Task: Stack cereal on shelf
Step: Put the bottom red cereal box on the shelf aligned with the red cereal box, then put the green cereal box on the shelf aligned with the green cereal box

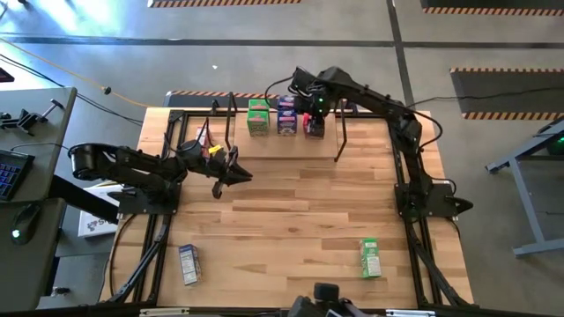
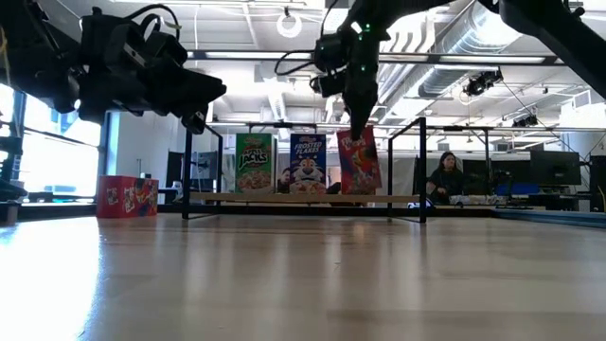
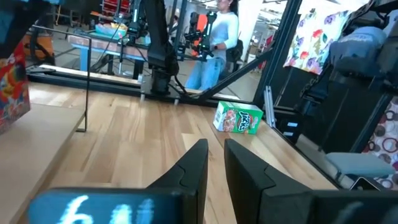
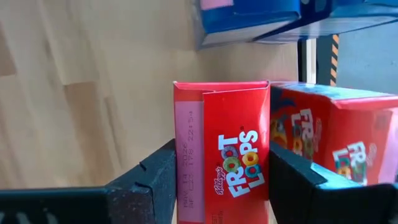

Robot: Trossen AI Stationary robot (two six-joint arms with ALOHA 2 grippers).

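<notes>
The shelf (image 1: 291, 145), a light-wood board with black hoop frames at both ends, lies at the table's far middle. On it stand two green cereal boxes (image 1: 257, 117) and two blue ones (image 1: 286, 116). My right gripper (image 1: 315, 113) reaches down over the shelf's right part, shut on a red cereal box (image 2: 360, 161). Another red box (image 4: 348, 137) shows right beside it. My left gripper (image 1: 240, 175) hovers level over the table's left part. Its fingers (image 3: 199, 158) are drawn together to a narrow slit with nothing between them. My right gripper pinches the red box's two broad faces between its two fingers, just below the top panel (image 4: 221, 143). The fingers come from above, pointing down. The box hangs slightly tilted, its lower edge (image 2: 365, 192) at board level. Whether it touches the shelf, I cannot tell.
A green box (image 1: 371, 258) lies on the table near the right front. A blue-and-white box (image 1: 189, 263) lies near the left front. A red box (image 2: 126, 196) stands at the far left beside the shelf. A person (image 2: 445, 175) sits in the room beyond.
</notes>
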